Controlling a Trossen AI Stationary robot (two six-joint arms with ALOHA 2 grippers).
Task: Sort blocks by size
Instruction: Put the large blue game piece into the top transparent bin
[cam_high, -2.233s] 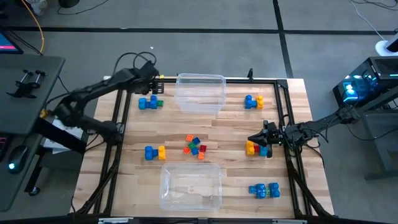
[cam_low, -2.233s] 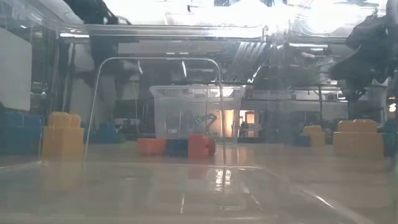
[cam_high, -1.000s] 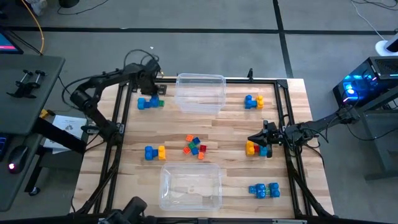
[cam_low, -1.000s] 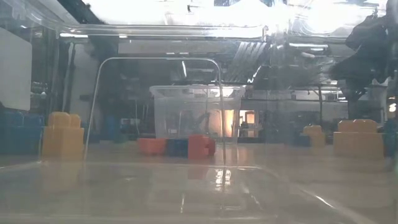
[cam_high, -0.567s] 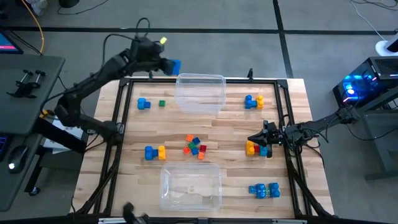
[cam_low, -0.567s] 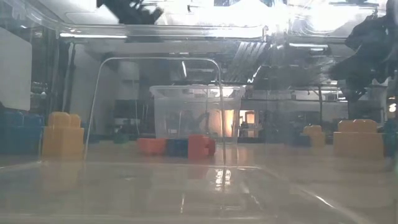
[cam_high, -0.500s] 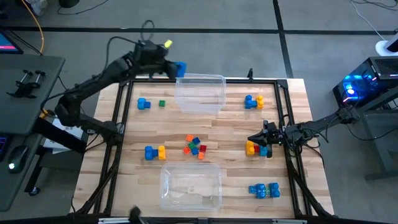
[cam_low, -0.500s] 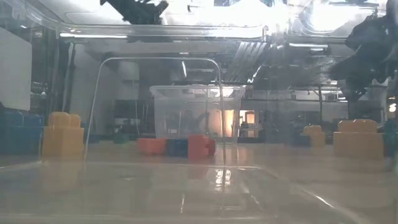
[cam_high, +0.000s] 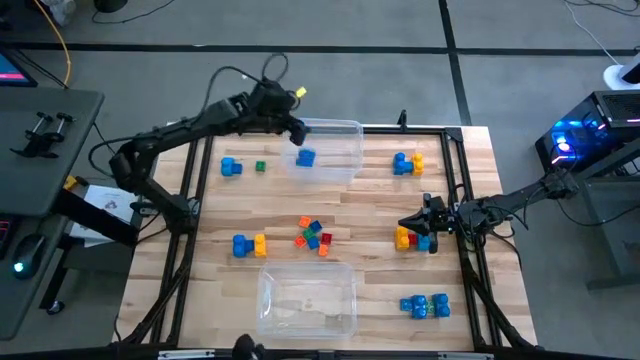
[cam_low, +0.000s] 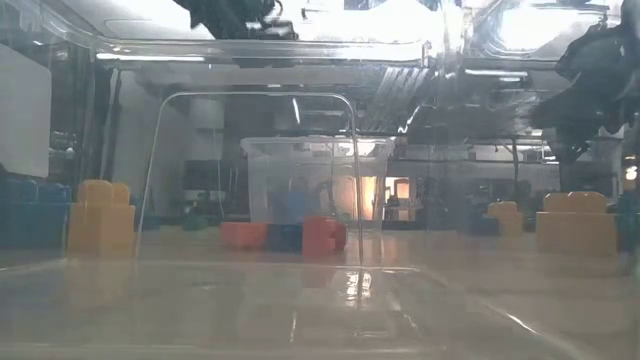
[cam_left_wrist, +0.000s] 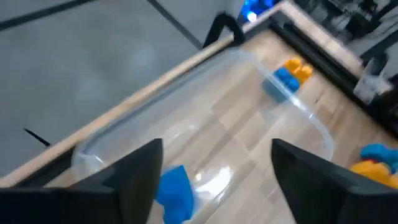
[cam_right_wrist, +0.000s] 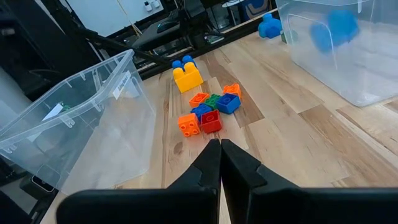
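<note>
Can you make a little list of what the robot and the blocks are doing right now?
left claw: open, over the far bin's left edge
blue block: inside the far bin, let go
right claw: shut, by the yellow and blue blocks on the right
small blocks: heaped mid-table
near bin: no blocks seen in it

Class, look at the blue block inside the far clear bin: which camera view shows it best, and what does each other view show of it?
The left wrist view shows the blue block largest, under the open left gripper. The high view places it in the far bin. The right wrist view gives a blur through the bin wall; the low view gives a faint blue shape.
</note>
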